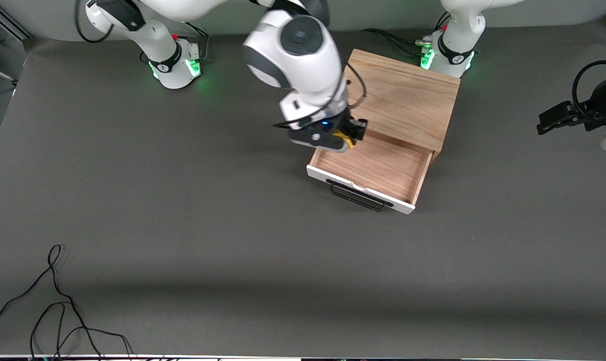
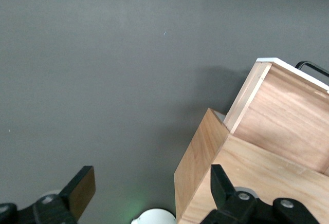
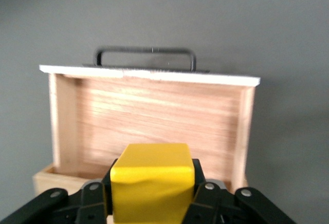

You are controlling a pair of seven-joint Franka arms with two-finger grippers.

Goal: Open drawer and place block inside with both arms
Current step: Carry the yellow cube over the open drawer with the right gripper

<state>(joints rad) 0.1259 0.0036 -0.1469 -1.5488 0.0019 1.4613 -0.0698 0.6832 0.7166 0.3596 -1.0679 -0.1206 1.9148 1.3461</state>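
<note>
Spanning the whole scene, the dark table (image 1: 182,240) carries a light-wood box (image 1: 408,100) at the left arm's base, its drawer (image 1: 378,168) already pulled out toward the front camera, leaving the wooden floor exposed for loading. Over the drawer's inner edge, where it meets the box, hangs the right gripper (image 1: 349,134), clenched on the block (image 3: 152,183), apparently to clear the side walls before descent. Bare drawer floor lies ahead up to the white front panel and its handle (image 1: 358,197). Waiting off past the box, the left gripper (image 2: 146,193) stands with fingers spread, grasping nothing.
</note>
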